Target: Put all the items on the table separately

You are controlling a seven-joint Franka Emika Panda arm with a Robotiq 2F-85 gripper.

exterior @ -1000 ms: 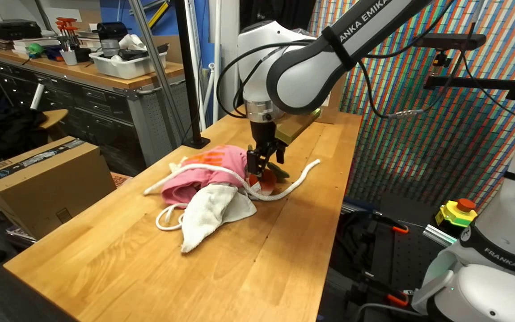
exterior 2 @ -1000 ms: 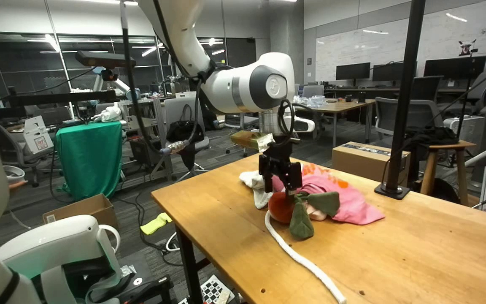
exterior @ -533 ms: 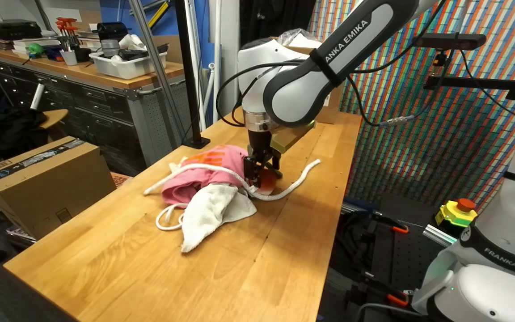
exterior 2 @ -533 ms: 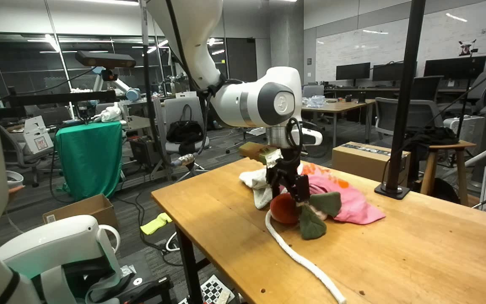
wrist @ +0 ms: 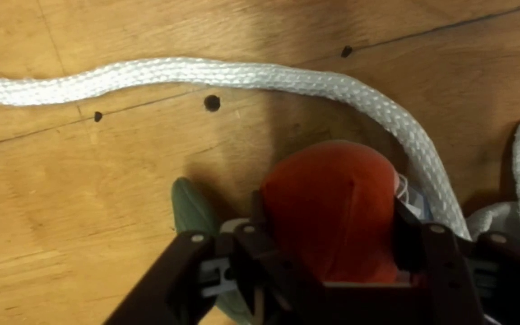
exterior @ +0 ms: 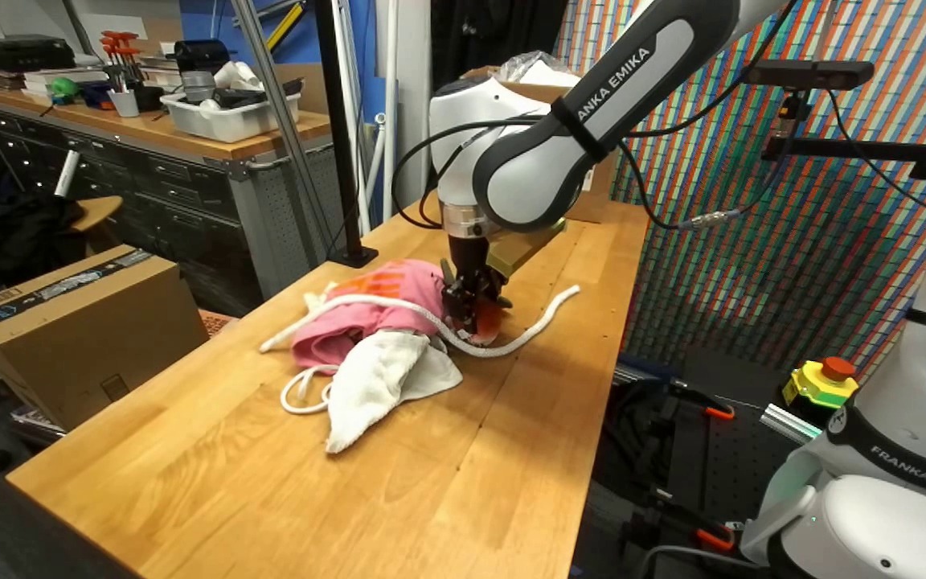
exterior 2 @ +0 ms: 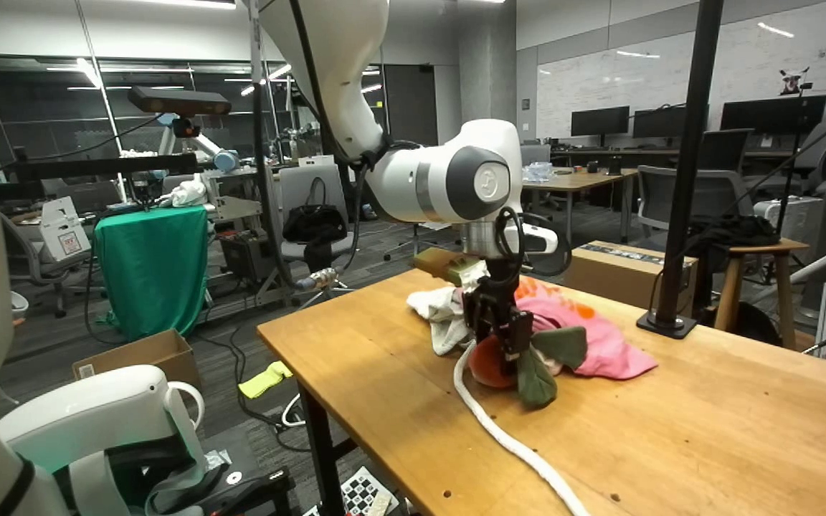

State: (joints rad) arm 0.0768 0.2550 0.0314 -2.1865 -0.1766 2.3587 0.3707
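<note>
Since the red toy (wrist: 332, 207), resting between the long edges of the worktop (exterior: 270, 482), looks soft and light, it can probably be held best by its fat round middle, where the fingers (wrist: 443, 262) are clamped on both sides, not by its green leaves (exterior 2: 562, 345).

Cardboard box (exterior 2: 617, 276) near wooden stool (exterior 2: 779, 246)
</note>
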